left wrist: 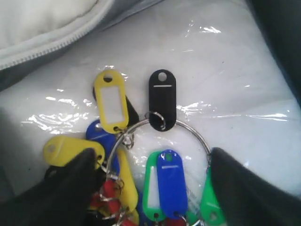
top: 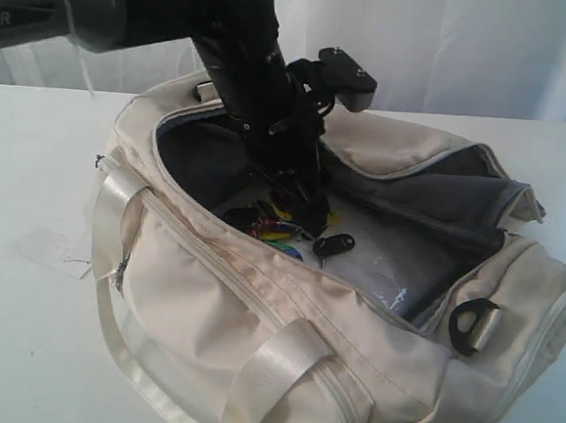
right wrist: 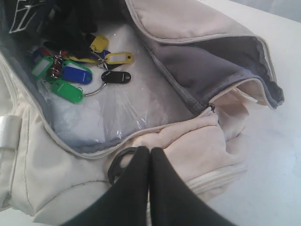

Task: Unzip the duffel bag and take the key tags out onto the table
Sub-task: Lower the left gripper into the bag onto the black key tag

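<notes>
Left end effector (left wrist: 151, 157) spread, its fingers (left wrist: 70, 188) straddling the key tags (left wrist: 171, 183), which lie on clear plastic (left wrist: 211, 70) inside the unzipped duffel bag (top: 253, 337). They look light, hard, slippery and loose, so they are best pinched at the metal ring (left wrist: 197, 134). Right end effector (right wrist: 150, 157) pressed together at the bag's four o'clock end; white surface (top: 33, 153) at nine o'clock

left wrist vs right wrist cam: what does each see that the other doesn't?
Left wrist only: a close-up of the left gripper's open jaws either side of the tags' metal ring. Right wrist only: the shut right gripper, the black plastic D-ring, the white tabletop. Both: the left gripper and the bunch of coloured plastic key tags on clear plastic film inside the unzipped cream fabric duffel bag.
</notes>
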Available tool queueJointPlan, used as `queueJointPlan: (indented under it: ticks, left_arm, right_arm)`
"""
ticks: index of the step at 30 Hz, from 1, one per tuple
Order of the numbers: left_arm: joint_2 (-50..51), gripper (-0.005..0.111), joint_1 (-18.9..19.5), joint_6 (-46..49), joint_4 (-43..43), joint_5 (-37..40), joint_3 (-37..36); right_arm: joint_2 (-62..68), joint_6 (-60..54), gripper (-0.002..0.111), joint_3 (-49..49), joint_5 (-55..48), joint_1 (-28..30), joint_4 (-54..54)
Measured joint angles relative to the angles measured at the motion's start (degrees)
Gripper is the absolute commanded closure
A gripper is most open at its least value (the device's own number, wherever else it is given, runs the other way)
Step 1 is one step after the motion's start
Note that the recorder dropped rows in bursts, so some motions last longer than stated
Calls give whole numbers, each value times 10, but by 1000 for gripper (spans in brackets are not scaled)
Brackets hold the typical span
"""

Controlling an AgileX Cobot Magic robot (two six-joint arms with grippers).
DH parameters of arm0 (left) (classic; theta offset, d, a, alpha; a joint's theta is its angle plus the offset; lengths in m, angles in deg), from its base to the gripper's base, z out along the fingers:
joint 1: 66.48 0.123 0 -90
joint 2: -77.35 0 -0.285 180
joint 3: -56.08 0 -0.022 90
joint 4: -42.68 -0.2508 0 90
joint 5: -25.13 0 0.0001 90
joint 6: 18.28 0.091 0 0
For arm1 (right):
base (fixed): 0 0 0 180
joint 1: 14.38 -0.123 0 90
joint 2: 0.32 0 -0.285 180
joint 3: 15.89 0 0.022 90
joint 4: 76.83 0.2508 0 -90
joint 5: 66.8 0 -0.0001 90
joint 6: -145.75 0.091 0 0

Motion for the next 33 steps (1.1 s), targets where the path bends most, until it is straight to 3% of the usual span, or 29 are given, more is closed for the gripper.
queueJointPlan:
  ticks: [1,13,17,23,33]
  left_arm:
    - [3,2,-4,3,-1,-5,0]
    - [69,2,-16,4,-27,-65,0]
    - [81,8,-16,4,-27,-68,0]
    - [87,35,-16,3,-21,-49,5]
    - [94,99,-17,-9,-29,9,45]
  right_arm:
    - [0,0,108,0,0,0,0]
    - [0,0,108,0,0,0,-1]
    - [0,0,108,0,0,0,-1]
    - [0,0,108,0,0,0,-1]
    - [0,0,108,0,0,0,-1]
